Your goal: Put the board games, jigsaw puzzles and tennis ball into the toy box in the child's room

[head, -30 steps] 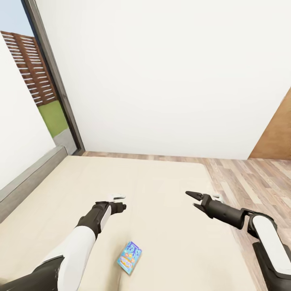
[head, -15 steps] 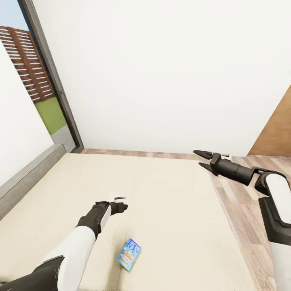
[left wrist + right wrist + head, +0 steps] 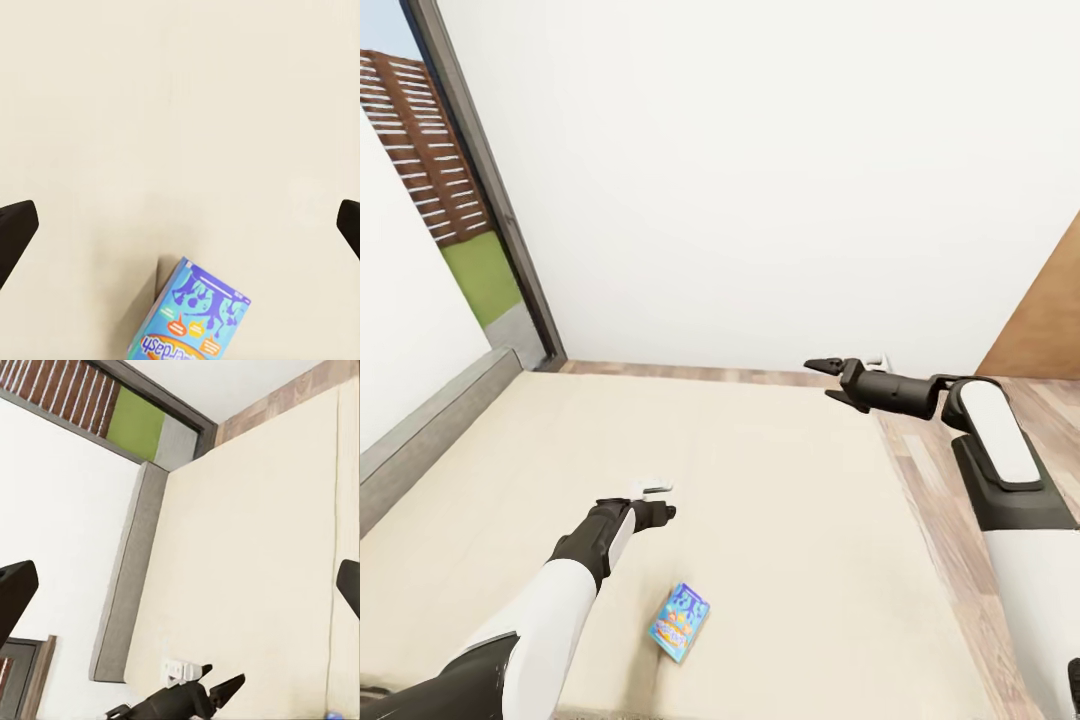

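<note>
A small blue board game (image 3: 680, 622) lies flat on the beige bed (image 3: 790, 520), near its front edge. My left gripper (image 3: 665, 500) hovers over the mattress a little beyond and left of the box. It is open, with the box's printed end (image 3: 191, 319) below the gap in the left wrist view, where that gripper (image 3: 180, 225) holds nothing. My right gripper (image 3: 818, 378) hangs open and empty, raised over the bed's far right corner. The right wrist view looks down the bed from that gripper (image 3: 180, 592) and catches my left gripper (image 3: 196, 690).
A dark grey headboard (image 3: 430, 430) runs along the bed's left side under a white wall. A tall glass door (image 3: 460, 230) stands in the far left corner. Wooden floor (image 3: 935, 470) borders the bed on the right, with a brown wooden panel (image 3: 1045, 320) beyond.
My right arm has risen from low over the mattress and swung toward the bed's far right corner, still open. The left arm and the blue box have stayed put.
</note>
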Controlling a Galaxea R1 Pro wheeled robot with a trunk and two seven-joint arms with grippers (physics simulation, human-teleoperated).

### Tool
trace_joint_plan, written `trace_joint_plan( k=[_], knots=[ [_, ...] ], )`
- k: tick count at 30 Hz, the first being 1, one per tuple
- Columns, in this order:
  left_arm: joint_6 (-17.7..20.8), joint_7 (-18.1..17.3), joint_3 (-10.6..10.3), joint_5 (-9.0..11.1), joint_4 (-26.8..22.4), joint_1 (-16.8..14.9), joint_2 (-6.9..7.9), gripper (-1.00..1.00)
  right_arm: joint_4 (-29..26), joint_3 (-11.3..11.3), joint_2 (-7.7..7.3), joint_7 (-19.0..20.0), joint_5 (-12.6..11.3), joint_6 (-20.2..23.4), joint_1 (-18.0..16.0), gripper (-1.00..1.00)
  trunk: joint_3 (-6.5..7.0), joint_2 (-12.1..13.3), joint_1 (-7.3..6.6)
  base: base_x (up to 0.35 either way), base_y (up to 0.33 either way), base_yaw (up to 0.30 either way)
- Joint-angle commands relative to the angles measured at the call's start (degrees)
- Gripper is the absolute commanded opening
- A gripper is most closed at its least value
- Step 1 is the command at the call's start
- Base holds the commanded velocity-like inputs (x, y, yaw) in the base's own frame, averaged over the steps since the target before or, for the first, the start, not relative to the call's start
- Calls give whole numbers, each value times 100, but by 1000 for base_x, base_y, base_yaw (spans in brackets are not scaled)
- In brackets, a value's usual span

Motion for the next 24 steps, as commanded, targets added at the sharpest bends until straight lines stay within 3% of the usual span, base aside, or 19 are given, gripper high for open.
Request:
trace_joint_plan(
  k=[1, 8, 24],
  knots=[
    [30, -47, 46, -61, -14, -4, -7, 100, 61, 35, 12, -109, -65, 0, -43, 100, -21, -13, 3, 0, 0, 0],
    [31, -48, 46, -60, -14, -4, -7, 100, 321, 123, 87, -337, -64, 1, -175, 100, -88, -13, 3, 0, 0, 0],
    [31, -54, 50, -60, -14, -4, -7, 100, 489, 141, 102, -393, -54, 3, -202, 100, -239, -13, 3, 0, 0, 0]
  ],
)
